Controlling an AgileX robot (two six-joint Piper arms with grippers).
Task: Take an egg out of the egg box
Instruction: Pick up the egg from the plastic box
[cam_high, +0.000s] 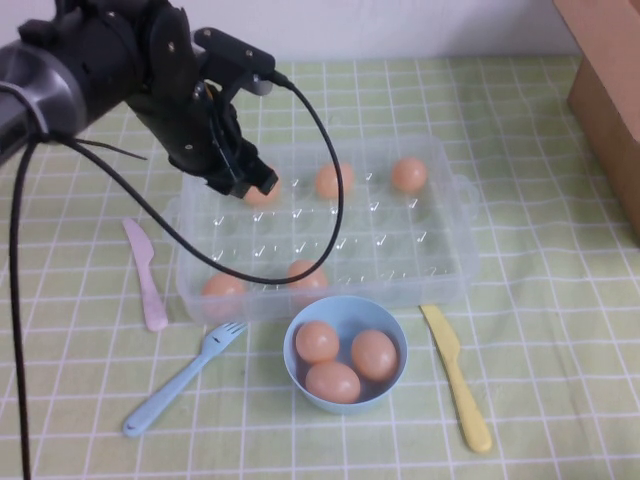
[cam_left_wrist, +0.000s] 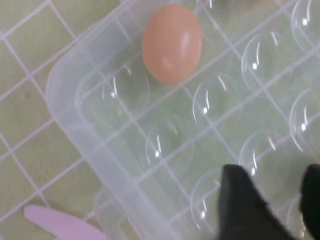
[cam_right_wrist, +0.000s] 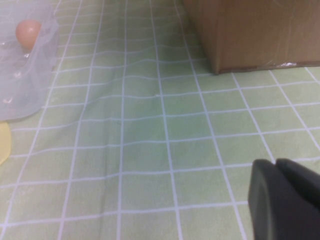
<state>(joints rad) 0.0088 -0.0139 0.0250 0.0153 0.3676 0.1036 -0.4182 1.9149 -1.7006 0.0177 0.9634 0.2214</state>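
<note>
The clear plastic egg box lies mid-table and holds several orange-tan eggs: three along the back row, such as the middle egg, and two at the front. My left gripper hovers over the box's back-left corner, right above the back-left egg, which it partly hides. In the left wrist view that egg sits one dimple in from the corner of the box, and the left gripper is open and empty, a few dimples away from it. My right gripper is shut and empty above bare cloth, out of the high view.
A light-blue bowl with three eggs stands in front of the box. A pink knife and a blue fork lie to the left, a yellow knife to the right. A cardboard box stands at the back right.
</note>
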